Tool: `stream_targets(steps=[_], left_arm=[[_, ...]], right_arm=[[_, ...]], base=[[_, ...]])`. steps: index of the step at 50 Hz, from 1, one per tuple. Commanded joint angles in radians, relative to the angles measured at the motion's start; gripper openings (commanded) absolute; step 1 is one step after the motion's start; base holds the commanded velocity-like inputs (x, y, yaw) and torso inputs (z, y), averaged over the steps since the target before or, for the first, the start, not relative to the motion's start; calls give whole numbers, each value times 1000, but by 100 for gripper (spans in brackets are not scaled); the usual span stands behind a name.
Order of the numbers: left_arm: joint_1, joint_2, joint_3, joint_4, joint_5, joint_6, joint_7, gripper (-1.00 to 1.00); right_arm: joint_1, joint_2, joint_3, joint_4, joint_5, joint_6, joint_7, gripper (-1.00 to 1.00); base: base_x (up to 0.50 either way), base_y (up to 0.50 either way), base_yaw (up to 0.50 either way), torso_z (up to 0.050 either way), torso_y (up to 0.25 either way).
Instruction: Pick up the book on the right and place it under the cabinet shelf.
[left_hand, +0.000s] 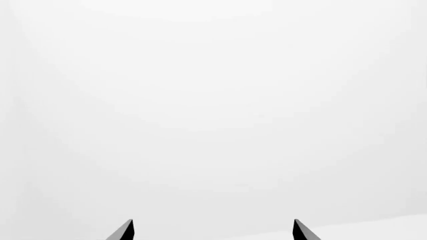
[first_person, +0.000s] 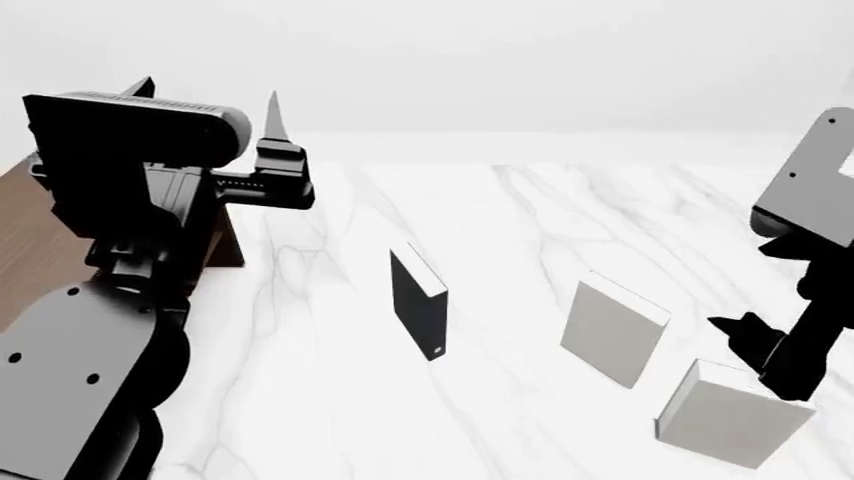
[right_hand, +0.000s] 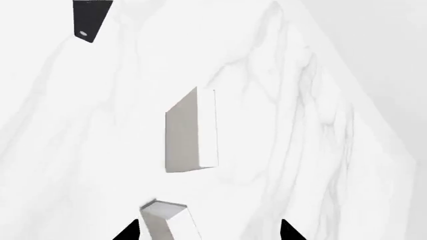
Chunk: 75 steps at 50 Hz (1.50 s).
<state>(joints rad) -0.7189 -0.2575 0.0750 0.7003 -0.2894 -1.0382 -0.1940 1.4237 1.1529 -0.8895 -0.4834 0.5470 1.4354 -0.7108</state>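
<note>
Marble-topped table (first_person: 534, 220) carries three upright books; the whitish book (first_person: 731, 412) stands rightmost, beside the beige-grey book (first_person: 611, 328) and well apart from the black book (first_person: 418, 303). Right gripper (right_hand: 209, 231) hovers spread over the whitish book; left gripper (left_hand: 213, 230) spread, holding nothing.

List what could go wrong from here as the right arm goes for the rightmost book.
1. The book stands upright on the marble table; in the right wrist view it sits nearer one fingertip of the right end effector, so an off-centre closing could tip it.
2. The beige-grey book stands close by; a sweep might knock it over.
3. The cabinet lies far left, behind the left end effector, with the black book between: a carry risks collisions.
</note>
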Motion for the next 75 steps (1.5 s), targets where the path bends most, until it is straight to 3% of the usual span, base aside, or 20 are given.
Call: stream_targets(steps=[1, 48, 75], left_arm=[[14, -3, 1, -5, -5, 17, 0, 100], [61, -9, 7, -29, -21, 69, -10, 100], [54, -13, 13, -24, -36, 62, -19, 100]], right_arm=[[-31, 22, -69, -3, 2, 6, -20, 100], [-219, -21, -175, 151, -75, -168, 92, 100], [-303, -27, -158, 219, -70, -223, 171, 100]], base=[[0, 0, 0, 0, 0], [0, 0, 0, 0, 0], [0, 0, 0, 0, 0]])
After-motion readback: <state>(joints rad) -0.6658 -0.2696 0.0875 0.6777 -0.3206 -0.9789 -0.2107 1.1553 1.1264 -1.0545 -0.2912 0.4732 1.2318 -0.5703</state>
